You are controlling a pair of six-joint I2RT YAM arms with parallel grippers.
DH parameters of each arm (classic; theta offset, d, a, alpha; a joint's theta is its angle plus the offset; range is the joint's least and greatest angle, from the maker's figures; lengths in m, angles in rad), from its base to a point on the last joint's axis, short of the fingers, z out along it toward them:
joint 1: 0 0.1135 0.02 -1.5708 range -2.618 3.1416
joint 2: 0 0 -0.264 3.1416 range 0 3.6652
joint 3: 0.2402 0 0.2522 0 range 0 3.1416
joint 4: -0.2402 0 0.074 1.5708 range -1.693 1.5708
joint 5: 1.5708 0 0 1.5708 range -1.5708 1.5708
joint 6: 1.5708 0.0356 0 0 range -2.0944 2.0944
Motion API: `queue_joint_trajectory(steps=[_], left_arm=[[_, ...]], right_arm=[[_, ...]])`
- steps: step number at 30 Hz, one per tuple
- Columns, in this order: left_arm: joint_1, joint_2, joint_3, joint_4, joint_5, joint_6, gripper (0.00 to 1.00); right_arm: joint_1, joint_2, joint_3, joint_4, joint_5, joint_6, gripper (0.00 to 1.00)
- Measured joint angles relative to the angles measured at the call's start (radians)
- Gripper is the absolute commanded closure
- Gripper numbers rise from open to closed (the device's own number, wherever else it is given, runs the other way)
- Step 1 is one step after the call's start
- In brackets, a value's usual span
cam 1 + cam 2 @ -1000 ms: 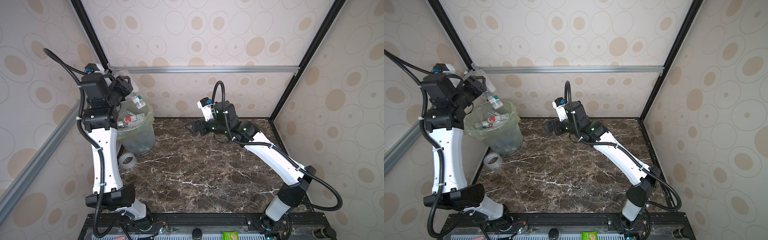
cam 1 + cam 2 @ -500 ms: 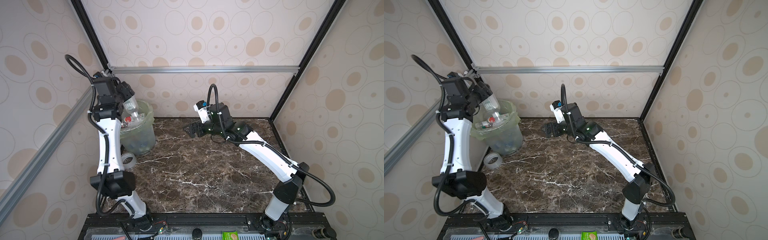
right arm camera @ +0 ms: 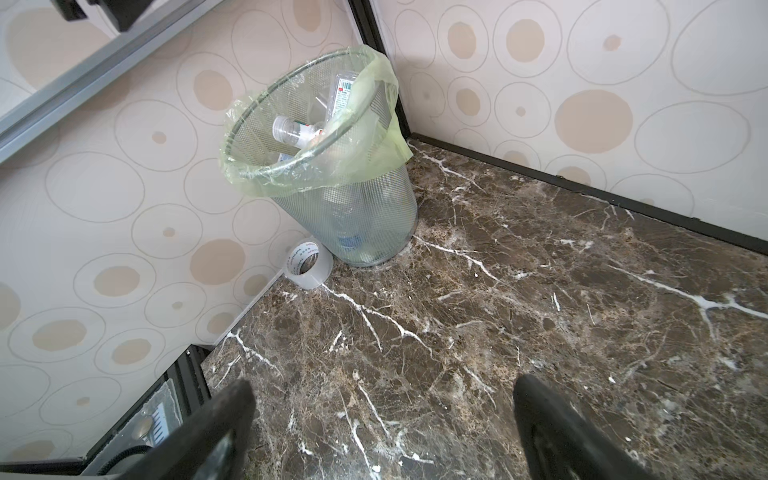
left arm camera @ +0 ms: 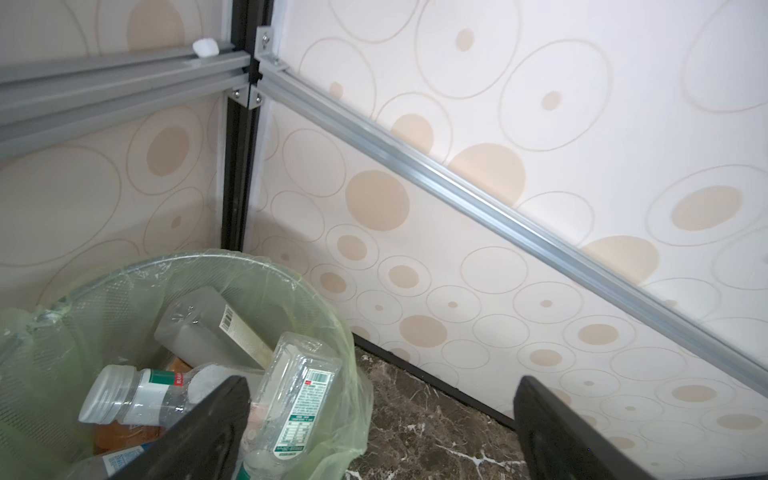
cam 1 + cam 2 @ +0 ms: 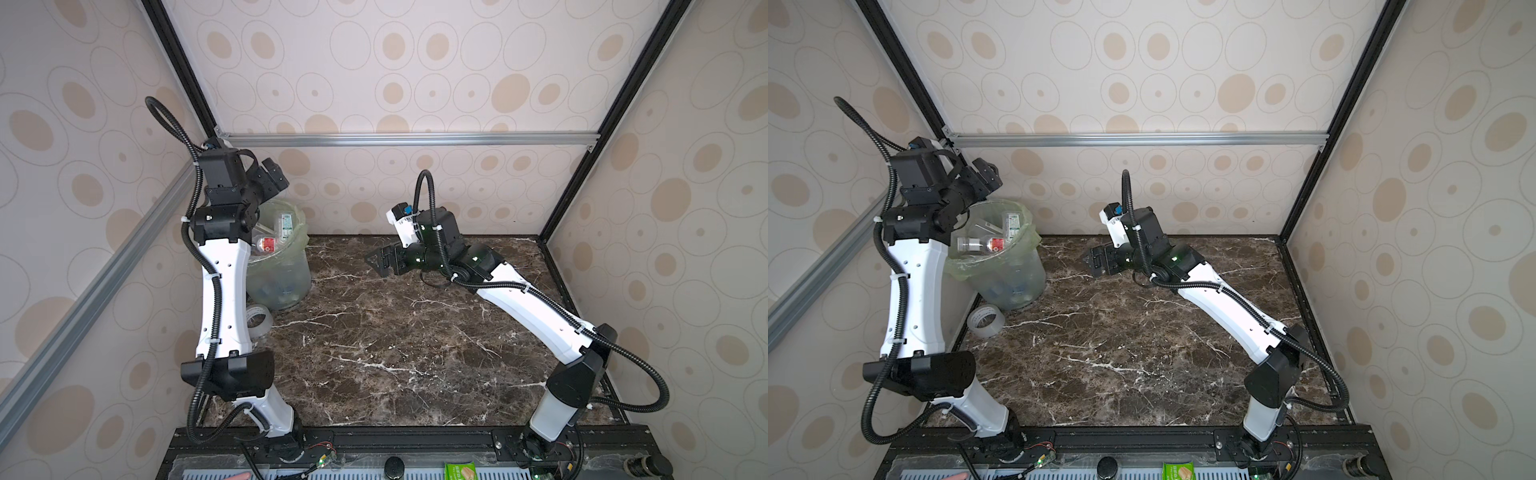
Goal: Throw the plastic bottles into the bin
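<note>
The bin (image 5: 291,278) is a mesh wastebasket with a pale green bag over its rim, standing in the back left corner in both top views (image 5: 1021,282). Several plastic bottles lie inside it. A clear one with a green-and-white label (image 4: 299,395) leans against the rim, and one with a pale cap (image 4: 133,399) lies across the pile (image 5: 980,244). My left gripper (image 4: 380,386) hangs open and empty just above the bin's rim (image 5: 272,178). My right gripper (image 3: 382,390) is open over bare marble mid-table (image 5: 380,264), pointing at the bin (image 3: 374,216).
A clear tape roll (image 5: 257,320) lies on the marble beside the bin's base (image 3: 309,266). Aluminium rails (image 4: 457,183) run along the walls close above the bin. A green packet (image 5: 459,471) sits at the front edge.
My left gripper has opened and the bottle it held over the bin now lies inside it. The left arm has swung nearer the bin; the right gripper shifted slightly.
</note>
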Motion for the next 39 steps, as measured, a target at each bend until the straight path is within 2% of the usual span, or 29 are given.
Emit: queue_joint_trajectory(steps=[12, 17, 28, 35, 39], left_arm=[[-0.032, 0.006, -0.111, -0.016, -0.024, 0.038, 0.01], [-0.061, 0.053, -0.109, -0.097, -0.071, 0.106, 0.15], [-0.174, 0.116, -0.135, -0.259, -0.209, 0.196, 0.26], [-0.179, 0.168, -0.135, -0.293, -0.288, 0.227, 0.31], [-0.179, 0.206, -0.135, -0.301, -0.32, 0.244, 0.41]], right_arm=[[0.0, 0.0, -0.032, -0.001, 0.0, 0.016, 0.0], [0.0, 0.0, -0.055, -0.001, 0.0, 0.023, 0.0], [0.0, 0.0, -0.092, 0.0, 0.005, 0.026, 0.0], [0.0, -0.007, -0.116, 0.0, 0.012, 0.026, 0.0], [0.0, -0.016, -0.129, 0.001, 0.019, 0.026, 0.0]])
